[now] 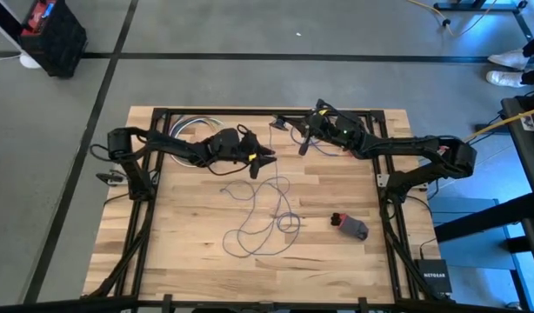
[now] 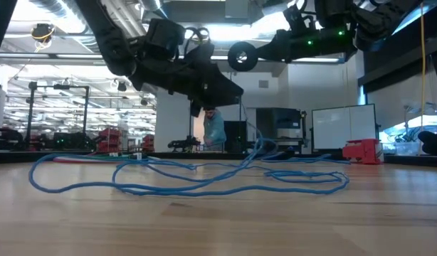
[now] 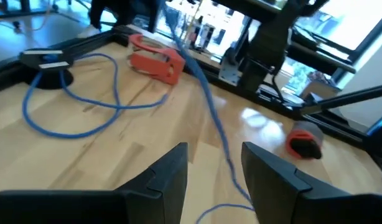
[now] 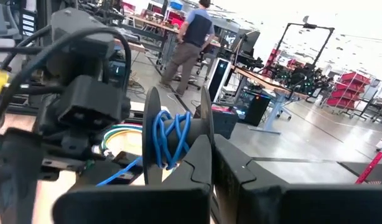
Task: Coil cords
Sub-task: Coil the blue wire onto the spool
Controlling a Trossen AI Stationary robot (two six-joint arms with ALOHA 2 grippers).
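The thin bluish cord (image 1: pixel 267 213) lies in loose loops on the wooden table; it also shows in the low view (image 2: pixel 190 178). One strand rises from the loops toward a small black spool (image 2: pixel 241 55) with a pale centre, which has a few turns of cord wound on it (image 4: pixel 172 140). My right gripper (image 1: pixel 303 139) is shut on the spool, above the table's far middle. My left gripper (image 1: pixel 265 159) is open, just left of it and above the loops. The rising strand (image 3: pixel 209 106) passes between its fingers; I cannot tell whether it touches them. My right gripper pinches one round flange of the spool (image 4: pixel 206 127) at its rim, between its two fingers (image 4: pixel 194 162). The spool is lifted clear of the table with its axis about level. The cord hangs slack from it down to the loops.
A red and grey object (image 1: pixel 350 226) lies on the table's near right. A red holder (image 3: pixel 157 59) and a dark round base (image 3: pixel 48 71) stand by the table's frame. A coil of other cables (image 1: pixel 193 129) lies at the far left. A person (image 4: pixel 188 37) stands in the room beyond.
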